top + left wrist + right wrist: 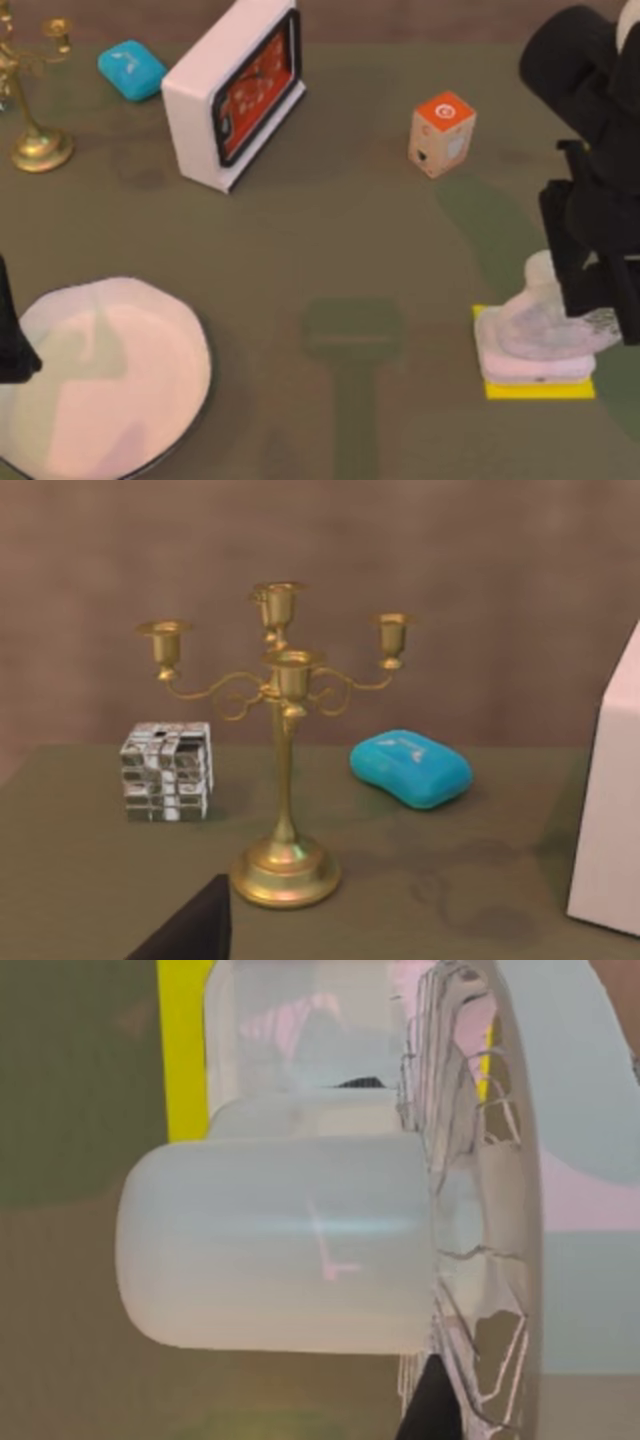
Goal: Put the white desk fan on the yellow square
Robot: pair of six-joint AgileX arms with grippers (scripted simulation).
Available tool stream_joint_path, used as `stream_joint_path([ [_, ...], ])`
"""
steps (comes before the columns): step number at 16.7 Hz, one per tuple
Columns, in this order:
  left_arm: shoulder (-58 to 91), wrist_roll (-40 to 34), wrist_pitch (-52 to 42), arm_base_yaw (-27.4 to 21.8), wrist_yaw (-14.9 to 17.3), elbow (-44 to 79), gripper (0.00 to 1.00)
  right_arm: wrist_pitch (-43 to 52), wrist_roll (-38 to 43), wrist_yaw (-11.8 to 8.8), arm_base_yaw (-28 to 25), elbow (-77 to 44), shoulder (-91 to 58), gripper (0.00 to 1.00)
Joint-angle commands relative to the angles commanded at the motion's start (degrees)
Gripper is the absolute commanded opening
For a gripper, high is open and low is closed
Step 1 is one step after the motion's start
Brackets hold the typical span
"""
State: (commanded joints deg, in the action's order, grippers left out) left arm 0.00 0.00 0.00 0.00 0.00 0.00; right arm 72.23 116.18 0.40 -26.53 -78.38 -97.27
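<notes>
The white desk fan stands on the yellow square.

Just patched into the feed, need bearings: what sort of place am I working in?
Probably a simulated tabletop test scene, not a real room: an olive table with unrelated props, a brass candelabra, a white box clock, and a yellow square as target.

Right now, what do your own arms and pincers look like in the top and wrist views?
Both arms read as plain matte black with no markings, cables or sleeves visible. The right arm is built of bulky rounded segments up top and blockier, squared housings lower down, near its pincer. Of the left arm only a dark angular sliver shows at the table's left edge, plus a black wedge in the left wrist view.
</notes>
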Motion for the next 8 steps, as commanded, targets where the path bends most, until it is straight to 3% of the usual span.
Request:
stream_joint_path([
  [6,0.0,0.0,0.0,0.0,0.0,0.0,1.00,0.0,0.0,0.0,0.0,0.0,0.0,0.98],
  [8,0.0,0.0,0.0,0.0,0.0,0.0,1.00,0.0,0.0,0.0,0.0,0.0,0.0,1.00],
])
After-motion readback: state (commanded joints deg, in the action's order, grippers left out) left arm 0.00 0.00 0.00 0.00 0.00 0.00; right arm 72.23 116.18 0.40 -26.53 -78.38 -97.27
